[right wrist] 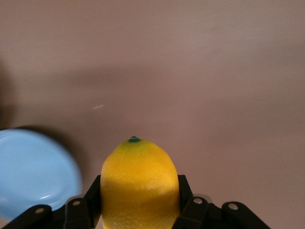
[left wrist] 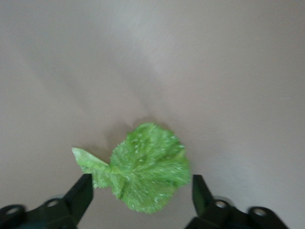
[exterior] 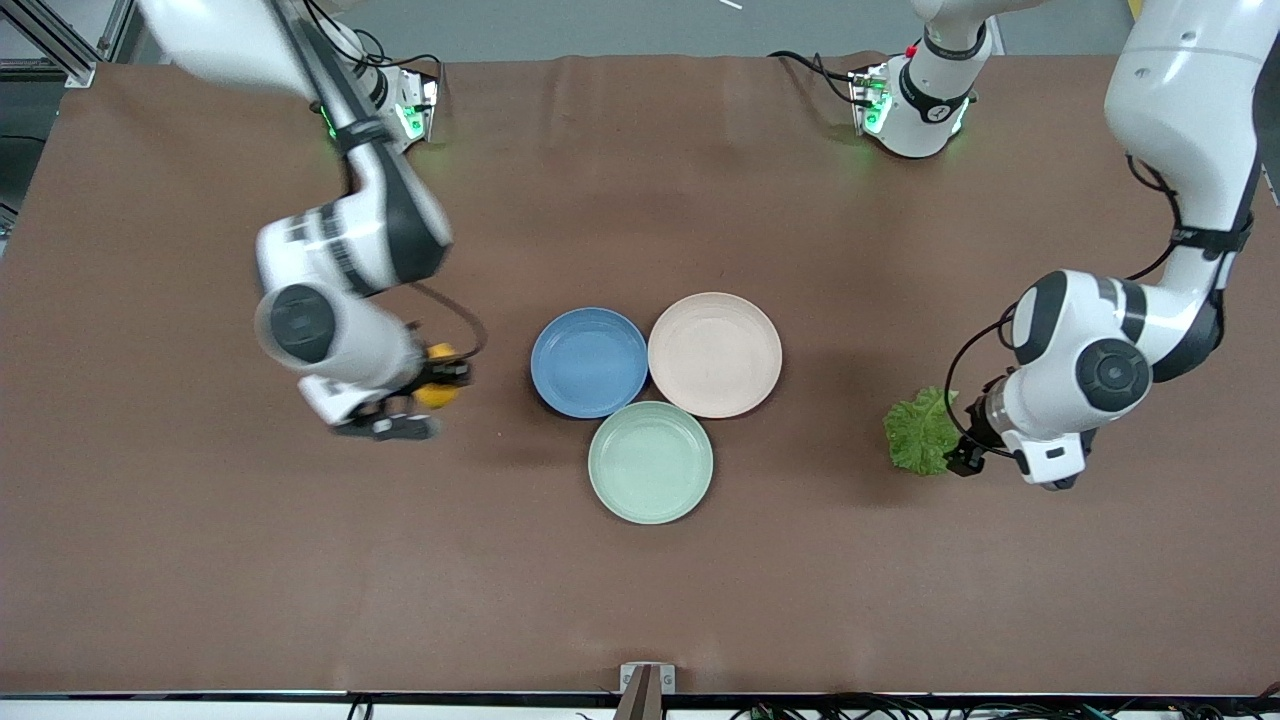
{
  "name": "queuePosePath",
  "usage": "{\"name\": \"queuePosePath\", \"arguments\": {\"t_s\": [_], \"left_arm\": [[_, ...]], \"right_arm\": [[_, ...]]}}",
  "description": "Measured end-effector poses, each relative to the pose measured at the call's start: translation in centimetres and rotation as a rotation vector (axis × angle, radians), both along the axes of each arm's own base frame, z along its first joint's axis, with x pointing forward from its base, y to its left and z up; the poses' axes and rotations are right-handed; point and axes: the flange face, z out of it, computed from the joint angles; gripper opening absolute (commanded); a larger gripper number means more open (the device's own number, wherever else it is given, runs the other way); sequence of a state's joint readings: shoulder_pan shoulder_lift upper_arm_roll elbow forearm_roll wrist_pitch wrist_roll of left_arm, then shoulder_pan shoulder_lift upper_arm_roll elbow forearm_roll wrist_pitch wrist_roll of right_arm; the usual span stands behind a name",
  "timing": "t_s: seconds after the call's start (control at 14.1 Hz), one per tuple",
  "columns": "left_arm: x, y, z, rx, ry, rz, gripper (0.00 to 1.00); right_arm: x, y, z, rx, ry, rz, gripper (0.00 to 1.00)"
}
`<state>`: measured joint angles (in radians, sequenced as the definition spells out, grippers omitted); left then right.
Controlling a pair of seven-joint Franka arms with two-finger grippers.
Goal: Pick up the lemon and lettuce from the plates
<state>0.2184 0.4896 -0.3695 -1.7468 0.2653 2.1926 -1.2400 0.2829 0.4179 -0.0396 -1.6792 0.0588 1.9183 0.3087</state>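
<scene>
My right gripper (exterior: pixel 440 380) is shut on the yellow lemon (exterior: pixel 437 396) and holds it over the bare table toward the right arm's end, beside the blue plate (exterior: pixel 588 361). In the right wrist view the lemon (right wrist: pixel 139 171) fills the gap between the fingers (right wrist: pixel 93 193), and the blue plate's edge (right wrist: pixel 33 171) shows. The green lettuce (exterior: pixel 920 432) lies on the table toward the left arm's end. My left gripper (exterior: pixel 965 455) is open over it. In the left wrist view its fingers (left wrist: pixel 83 191) stand apart on either side of the leaf (left wrist: pixel 145 164) without touching it. The beige-pink plate (exterior: pixel 714 353) is empty.
A mint green plate (exterior: pixel 650 461), empty, touches the blue and beige-pink plates and is nearer to the front camera. The brown table cover (exterior: pixel 640 600) spreads all around. The arms' bases stand at the top edge.
</scene>
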Motion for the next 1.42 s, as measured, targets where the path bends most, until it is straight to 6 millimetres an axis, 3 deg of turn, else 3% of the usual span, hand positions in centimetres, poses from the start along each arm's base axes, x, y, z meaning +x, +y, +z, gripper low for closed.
{"name": "queuePosePath", "arguments": {"t_s": [0.14,0.28,0.35,0.5,0.71,0.92,1.06,1.13,1.2,1.27,1.42], "left_arm": [[0.0,0.6,5.4,0.031,-0.048,-0.114,1.0],[-0.5,2.2,10.8,0.074,-0.063,-0.255,1.0],[-0.9,3.1,13.3,0.096,-0.053,-0.331,1.0],[-2.1,4.0,18.0,0.129,-0.003,-0.464,1.0],[-3.7,4.0,23.6,0.14,0.037,-0.651,1.0],[-5.4,3.4,27.3,0.115,0.018,-0.759,1.0],[-7.0,3.7,29.6,0.086,0.003,-0.774,1.0],[-8.0,4.0,30.6,0.073,0.01,-0.779,1.0],[-9.0,4.3,31.5,0.065,0.025,-0.786,1.0],[-10.0,4.5,32.3,0.051,0.032,-0.795,1.0],[-11.6,5.8,33.4,-0.02,0.009,-0.831,1.0]], "right_arm": [[1.3,-9.0,-1.8,-0.01,0.011,-0.013,0.28],[1.5,-16.2,-3.7,0.009,-0.009,0.004,0.28],[1.3,-19.0,-4.9,0.016,-0.034,0.016,0.29],[0.6,-22.6,-7.5,0.014,-0.069,0.047,0.29],[-0.5,-24.2,-11.2,0.003,-0.081,0.057,0.29],[-1.6,-24.2,-14.0,-0.002,-0.116,0.056,0.31],[-2.5,-24.8,-15.3,-0.004,-0.122,0.044,0.39],[-2.6,-25.0,-15.4,-0.003,-0.125,0.042,0.54],[-2.6,-25.0,-15.4,-0.003,-0.127,0.042,0.85],[-2.6,-25.0,-15.4,-0.003,-0.127,0.042,1.0],[-2.7,-24.9,-15.5,-0.002,-0.124,0.042,1.0]]}}
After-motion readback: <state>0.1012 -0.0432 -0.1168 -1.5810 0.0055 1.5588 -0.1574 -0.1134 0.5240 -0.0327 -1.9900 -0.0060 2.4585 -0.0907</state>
